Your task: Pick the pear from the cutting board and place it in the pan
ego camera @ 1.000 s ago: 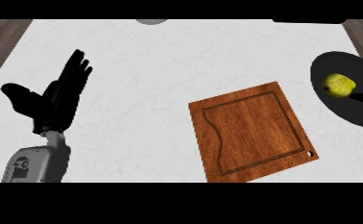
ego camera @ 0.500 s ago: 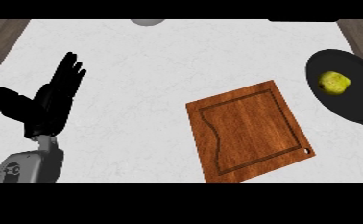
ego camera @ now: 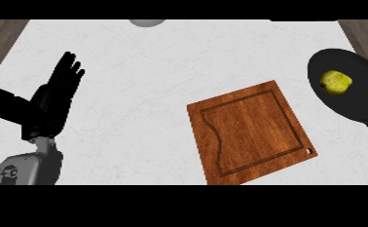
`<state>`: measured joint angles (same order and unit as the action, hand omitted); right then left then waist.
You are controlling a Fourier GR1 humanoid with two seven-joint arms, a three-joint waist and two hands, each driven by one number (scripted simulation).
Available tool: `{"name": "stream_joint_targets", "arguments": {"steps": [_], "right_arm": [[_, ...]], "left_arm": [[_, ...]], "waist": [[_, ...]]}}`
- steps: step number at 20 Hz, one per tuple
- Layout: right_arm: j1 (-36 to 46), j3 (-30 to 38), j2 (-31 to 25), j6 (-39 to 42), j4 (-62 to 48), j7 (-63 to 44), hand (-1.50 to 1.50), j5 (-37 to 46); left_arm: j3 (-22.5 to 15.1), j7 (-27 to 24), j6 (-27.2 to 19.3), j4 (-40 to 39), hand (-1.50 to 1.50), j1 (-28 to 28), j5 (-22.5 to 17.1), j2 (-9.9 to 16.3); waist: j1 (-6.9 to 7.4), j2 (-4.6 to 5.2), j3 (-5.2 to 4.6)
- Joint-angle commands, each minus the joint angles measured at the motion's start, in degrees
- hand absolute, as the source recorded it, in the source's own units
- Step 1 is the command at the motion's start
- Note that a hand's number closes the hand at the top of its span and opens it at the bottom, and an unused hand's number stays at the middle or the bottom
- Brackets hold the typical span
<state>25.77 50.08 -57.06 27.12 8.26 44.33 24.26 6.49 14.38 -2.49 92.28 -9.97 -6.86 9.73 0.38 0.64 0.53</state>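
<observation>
The pear [ego camera: 336,81] lay inside the black pan [ego camera: 323,99] at the right edge, well apart from the bare board [ego camera: 249,132], so the placing looked done. The left hand [ego camera: 57,92] stood at the left with straight, spread fingers, holding nothing, apparently resting out of the way. The right hand was out of view, so I could not tell its state.

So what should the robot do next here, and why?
Probably nothing more than keep its hands clear: the pear already lies in the pan, the cutting board has nothing on it, and the left hand rests open at the left. The right hand is not in view.
</observation>
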Motion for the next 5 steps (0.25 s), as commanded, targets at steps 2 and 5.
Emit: {"name": "stream_joint_targets", "arguments": {"steps": [2,5], "right_arm": [[-4.1,0.92,-0.36,8.01,0.96,7.71,-1.5,-1.85],[-4.08,-1.01,1.27,6.85,2.37,7.36,-1.5,-0.93]], "left_arm": [[0.64,-2.81,0.99,-2.86,0.0,1.09,-0.42,-0.27],[-0.97,-1.92,-0.57,-2.17,0.0,-0.18,1.38,-1.23]], "waist": [[0.04,0.1,-0.01],[0.44,-0.03,-0.08]]}}
